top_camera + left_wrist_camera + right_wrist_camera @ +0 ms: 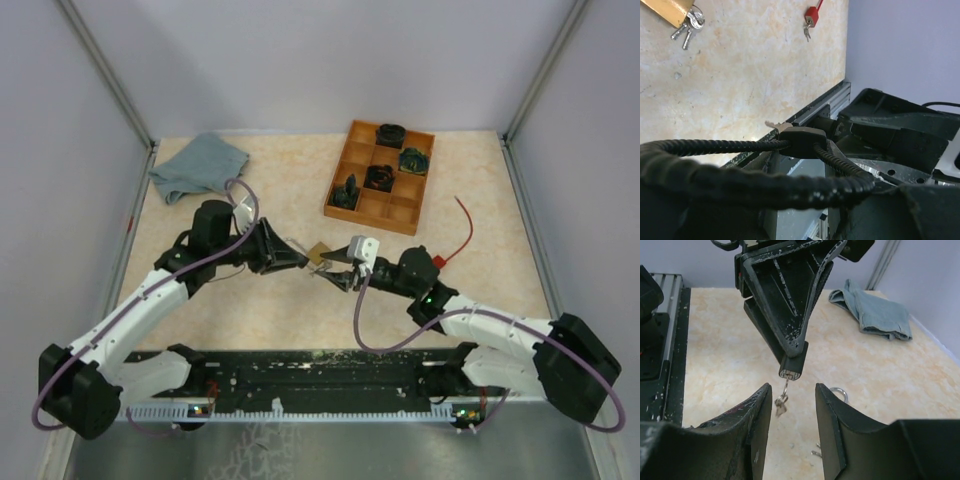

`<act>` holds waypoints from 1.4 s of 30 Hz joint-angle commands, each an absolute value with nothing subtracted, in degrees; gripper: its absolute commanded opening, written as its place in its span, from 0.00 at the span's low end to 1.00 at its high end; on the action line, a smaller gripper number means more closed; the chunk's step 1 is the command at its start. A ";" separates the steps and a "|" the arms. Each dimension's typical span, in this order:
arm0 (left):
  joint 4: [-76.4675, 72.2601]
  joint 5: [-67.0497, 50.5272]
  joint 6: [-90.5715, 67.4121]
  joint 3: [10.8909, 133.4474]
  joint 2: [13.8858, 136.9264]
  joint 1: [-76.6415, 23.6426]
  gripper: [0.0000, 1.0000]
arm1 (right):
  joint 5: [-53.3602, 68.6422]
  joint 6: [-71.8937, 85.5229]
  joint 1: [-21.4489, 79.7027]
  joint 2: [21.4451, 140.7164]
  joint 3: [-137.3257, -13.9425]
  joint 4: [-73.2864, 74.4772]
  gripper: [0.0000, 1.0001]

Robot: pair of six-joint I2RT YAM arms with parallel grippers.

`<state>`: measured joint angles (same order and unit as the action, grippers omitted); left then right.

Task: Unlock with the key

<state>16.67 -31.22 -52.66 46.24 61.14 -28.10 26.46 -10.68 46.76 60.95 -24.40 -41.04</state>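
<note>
The right gripper's [793, 389] fingers [758, 426] stand apart with nothing between the pads. Facing them, the left gripper's [791, 369] fingers hold a black padlock with a cable shackle. From it a key [781, 407] hangs on its ring, long axis straight down. It is blurred, and another key on the same ring is in the padlock's keyhole. The key hangs in line with the right fingers' gap, close by one finger; I cannot tell whether it touches.

From above, the two grippers meet tip to tip mid-tabletop [250, 310], with one brass padlock [318, 252] just beside both. In the left wrist view two more keys [687, 27] lie by the padlock's corner.

Near the right arm lies one small red padlock [441, 258] with its own key and a red cord [466, 216]. One wooden compartment tray [352, 212] sits at the back right with four dark items in separate compartments, and one grey cloth [197, 165] is in the back left corner.

Walls close the left, back and right edges. Bare tabletop stretches between the grippers and the near rail [320, 360].
</note>
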 commanded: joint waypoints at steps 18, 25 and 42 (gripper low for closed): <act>9.82 -35.95 -57.07 44.08 60.31 -27.80 0.00 | 27.64 -2.34 47.50 68.45 -22.81 -54.99 0.32; 6.80 -35.68 -60.31 41.90 59.39 -27.66 0.00 | 25.43 -1.72 48.07 68.06 -21.35 -55.73 0.32; 4.75 -36.63 -61.86 40.15 57.98 -27.67 0.00 | 24.25 1.44 48.18 69.36 -21.32 -59.36 0.00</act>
<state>7.53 -34.87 -61.65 40.75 59.37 -27.86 24.16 -0.67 47.53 69.19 -20.99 -54.37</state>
